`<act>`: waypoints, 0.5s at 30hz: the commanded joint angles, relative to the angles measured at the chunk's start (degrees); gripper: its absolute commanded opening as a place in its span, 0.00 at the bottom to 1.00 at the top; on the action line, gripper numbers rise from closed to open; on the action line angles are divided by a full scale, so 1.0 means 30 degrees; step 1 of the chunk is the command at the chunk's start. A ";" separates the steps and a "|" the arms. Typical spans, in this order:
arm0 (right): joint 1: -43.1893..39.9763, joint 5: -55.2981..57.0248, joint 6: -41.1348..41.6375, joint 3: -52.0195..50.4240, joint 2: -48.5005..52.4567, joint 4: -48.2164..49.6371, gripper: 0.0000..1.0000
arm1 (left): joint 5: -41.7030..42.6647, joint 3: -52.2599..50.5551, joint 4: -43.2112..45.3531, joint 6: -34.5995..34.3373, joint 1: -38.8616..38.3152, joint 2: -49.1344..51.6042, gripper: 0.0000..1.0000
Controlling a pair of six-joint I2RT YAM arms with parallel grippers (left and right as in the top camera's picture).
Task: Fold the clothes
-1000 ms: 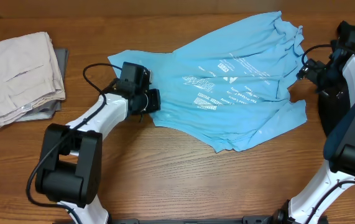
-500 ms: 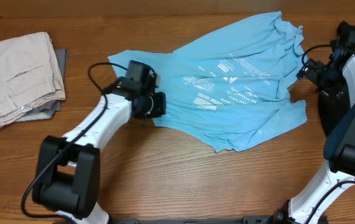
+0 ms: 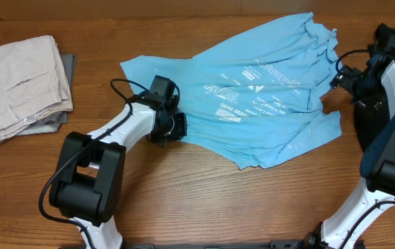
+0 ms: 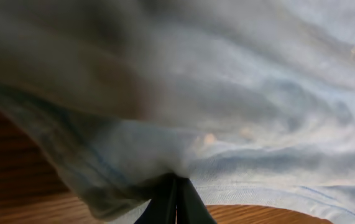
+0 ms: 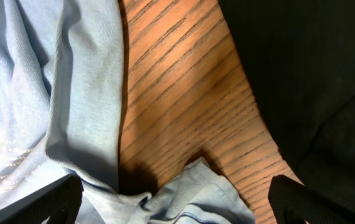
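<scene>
Light blue short-sleeved cotton T-shirt [image 3: 266,97] lay spread and wrinkled on the brown wooden table [image 3: 183,200], white print facing up. The left gripper [image 3: 173,126] had its jaws closed tight, pinching the shirt's edge. The right gripper [image 5: 174,208] stood wide open at the shirt's right end and held nothing.

Both arms are the same build: glossy white shells on the long links, chunky matte black housings at every joint. The left arm [image 3: 117,131] sits on a big boxy black base block [image 3: 86,183], and a thin black cable [image 3: 117,81] loops out near its wrist. The right arm [image 3: 391,75] has the same white-over-black look, with a second cable [image 3: 349,52] arcing off the wrist. The left gripper [image 4: 176,198] shows slim dark wedge tips, and the right fingers [image 5: 56,198] are blunt, black and round-edged.
</scene>
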 commanded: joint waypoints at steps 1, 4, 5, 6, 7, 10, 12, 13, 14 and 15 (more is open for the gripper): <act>0.0036 0.0051 -0.0051 0.0197 -0.0270 0.0051 1.00 | -0.0452 -0.0058 -0.0554 -0.0408 0.0328 0.0189 0.04; 0.0036 0.0051 -0.0051 0.0197 -0.0270 0.0051 1.00 | -0.1086 -0.0058 -0.1399 -0.0393 0.0546 0.0189 0.04; 0.0036 0.0051 -0.0051 0.0197 -0.0270 0.0051 1.00 | -0.1574 -0.0058 -0.1785 -0.0393 0.0656 0.0189 0.04; 0.0036 0.0051 -0.0051 0.0197 -0.0270 0.0051 1.00 | -0.2040 -0.0058 -0.2113 -0.0393 0.0780 0.0189 0.04; 0.0036 0.0058 -0.0058 0.0197 -0.0270 0.0051 1.00 | -0.2506 -0.0058 -0.2448 -0.0379 0.0911 0.0189 0.04; 0.0036 0.0051 -0.0051 0.0197 -0.0270 0.0051 1.00 | -0.3774 -0.0058 -0.3636 0.0124 0.1253 0.0189 0.04; 0.0036 0.0051 -0.0058 0.0197 -0.0270 0.0051 1.00 | -0.4546 -0.0058 -0.4393 0.0342 0.1457 0.0189 0.04; 0.0036 0.0051 -0.0051 0.0197 -0.0270 0.0051 1.00 | -0.4874 -0.0058 -0.4707 0.0423 0.1545 0.0189 0.04; 0.0036 0.0051 -0.0051 0.0197 -0.0270 0.0051 1.00 | -0.5187 -0.0058 -0.4962 0.0466 0.1632 0.0189 0.05; 0.0036 0.0051 -0.0051 0.0197 -0.0270 0.0051 1.00 | -0.5457 -0.0058 -0.5231 0.0466 0.1734 0.0189 0.05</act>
